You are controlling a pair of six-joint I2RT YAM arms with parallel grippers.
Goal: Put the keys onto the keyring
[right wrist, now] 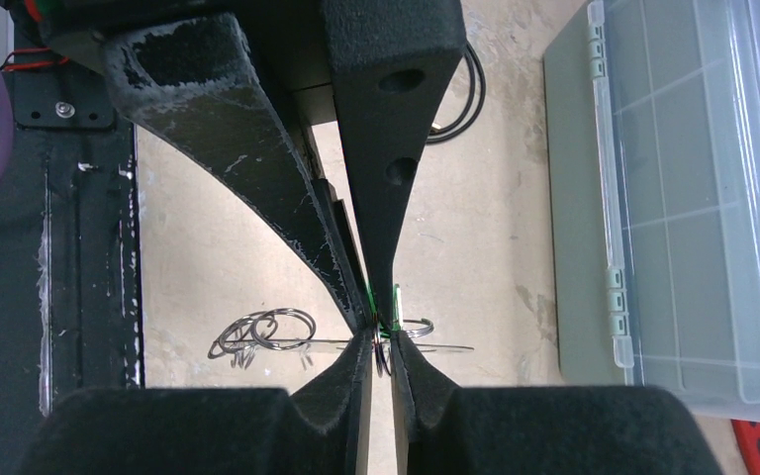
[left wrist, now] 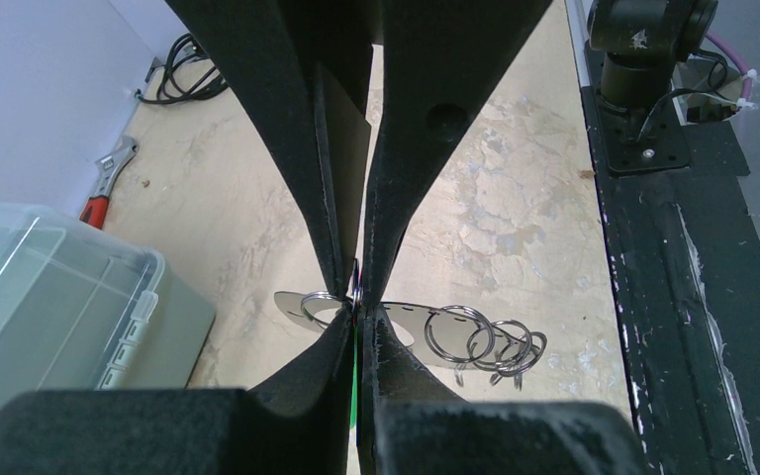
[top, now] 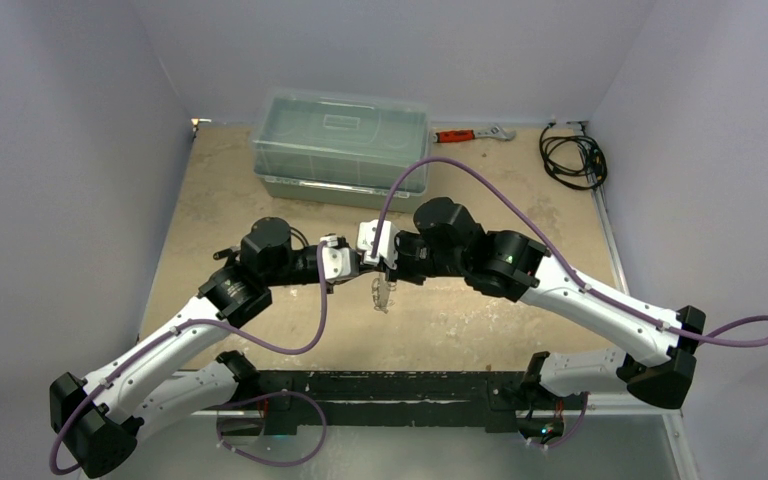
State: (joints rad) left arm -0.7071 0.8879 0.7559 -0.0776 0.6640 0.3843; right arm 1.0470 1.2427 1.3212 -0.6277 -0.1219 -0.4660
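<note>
Left gripper (left wrist: 356, 322) is fully closed, and the thin green strip between its fingers looks like the head of the green key (left wrist: 356, 396), gripped edge-on. Right gripper (right wrist: 386, 341) meets it tip to tip. Its jaws are drawn almost together, leaving only a sliver of gap, and they pinch the wire of the keyring (right wrist: 413, 327) close to the flat pale tag (left wrist: 302, 309).

Holding the ring right there probably keeps the wire steady and facing the key, so the key can be worked onto it. The tag sticks out sideways, and a short chain of loose rings (left wrist: 460, 334) trails off it, apart from both sets of fingers.

Key and keyring are held above the middle of the worktop (top: 480, 320), on the near side of the clear lidded box (top: 340, 145) that sits toward the far edge. Whether the key's hole has caught the wire is hidden behind the fingertips. No plain silver keys can be made out in any view.
</note>
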